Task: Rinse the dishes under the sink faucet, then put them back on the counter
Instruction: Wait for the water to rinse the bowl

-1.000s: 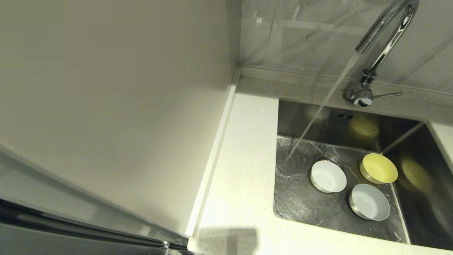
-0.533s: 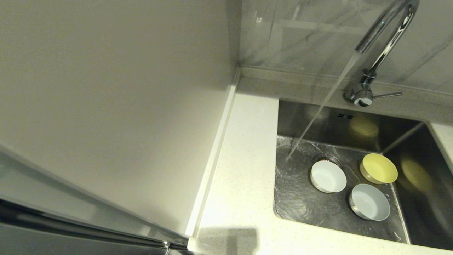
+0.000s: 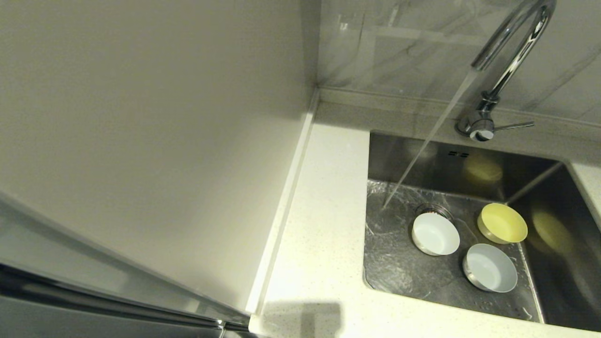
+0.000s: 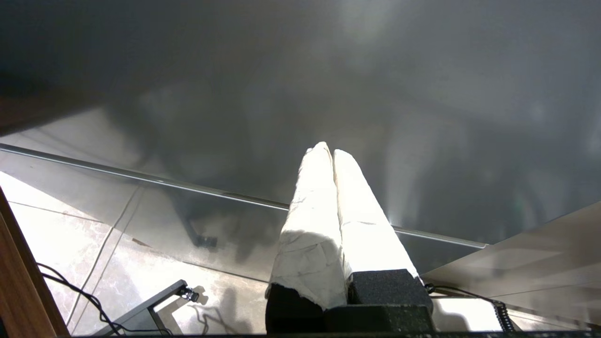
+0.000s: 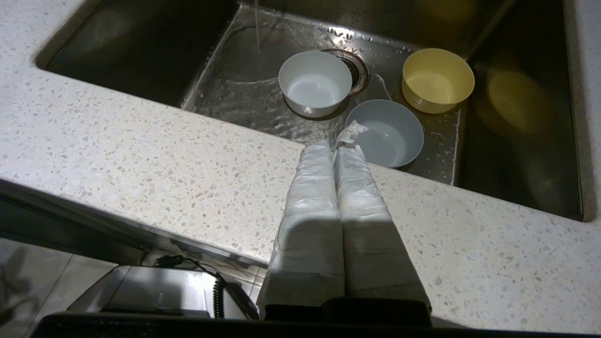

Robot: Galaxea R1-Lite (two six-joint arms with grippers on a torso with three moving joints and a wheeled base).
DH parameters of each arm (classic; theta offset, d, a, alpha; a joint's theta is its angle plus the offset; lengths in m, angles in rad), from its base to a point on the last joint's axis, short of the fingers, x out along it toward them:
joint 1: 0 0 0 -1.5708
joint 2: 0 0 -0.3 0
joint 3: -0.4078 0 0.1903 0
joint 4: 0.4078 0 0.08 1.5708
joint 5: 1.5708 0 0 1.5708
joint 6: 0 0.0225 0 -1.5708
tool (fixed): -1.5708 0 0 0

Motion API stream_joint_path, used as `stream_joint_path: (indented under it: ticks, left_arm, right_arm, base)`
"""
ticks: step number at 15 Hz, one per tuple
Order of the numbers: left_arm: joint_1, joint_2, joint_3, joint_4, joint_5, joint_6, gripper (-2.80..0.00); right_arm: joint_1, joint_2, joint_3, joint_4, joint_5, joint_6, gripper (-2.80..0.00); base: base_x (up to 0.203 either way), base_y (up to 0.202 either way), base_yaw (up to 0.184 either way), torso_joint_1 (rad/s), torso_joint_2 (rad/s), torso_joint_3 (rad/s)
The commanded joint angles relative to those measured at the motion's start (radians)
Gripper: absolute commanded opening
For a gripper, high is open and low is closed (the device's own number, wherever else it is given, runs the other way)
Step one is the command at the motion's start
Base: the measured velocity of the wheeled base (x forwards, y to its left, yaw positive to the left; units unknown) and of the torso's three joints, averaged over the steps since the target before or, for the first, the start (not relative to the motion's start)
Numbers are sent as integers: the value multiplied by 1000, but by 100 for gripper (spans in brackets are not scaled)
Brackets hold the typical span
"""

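Observation:
Three small bowls stand upright on the floor of the steel sink (image 3: 404, 267): a white bowl (image 3: 435, 234) beside the round drain (image 3: 434, 209), a pale yellow bowl (image 3: 502, 223) to its right, and a bluish-white bowl (image 3: 489, 267) nearest the front. The chrome faucet (image 3: 512, 51) runs a thin stream of water (image 3: 422, 150) onto the sink floor left of the white bowl. My right gripper (image 5: 334, 146) is shut and empty above the front counter (image 5: 164, 164), just short of the bluish-white bowl (image 5: 385, 134). My left gripper (image 4: 327, 151) is shut and empty, low beside a grey cabinet face.
White speckled counter (image 3: 319, 225) runs along the sink's left and front sides. A cream wall panel (image 3: 155, 131) rises on the left and a marbled backsplash (image 3: 399, 42) stands behind the faucet. The faucet's lever (image 3: 514, 125) points right.

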Motion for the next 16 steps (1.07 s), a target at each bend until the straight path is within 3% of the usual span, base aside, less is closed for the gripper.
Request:
stream_joint_path:
  ticks: [1,16]
  left_arm:
    - [0,-3,0,0,1,-1,-280]
    - [-1,-3,0,0,0,-1,-280]
  right_arm:
    - [0,0,0,0,0,0,-280]
    - [0,1,0,0,0,0,-280]
  base:
    - [0,0,0,0,0,0]
    - [0,0,0,0,0,0]
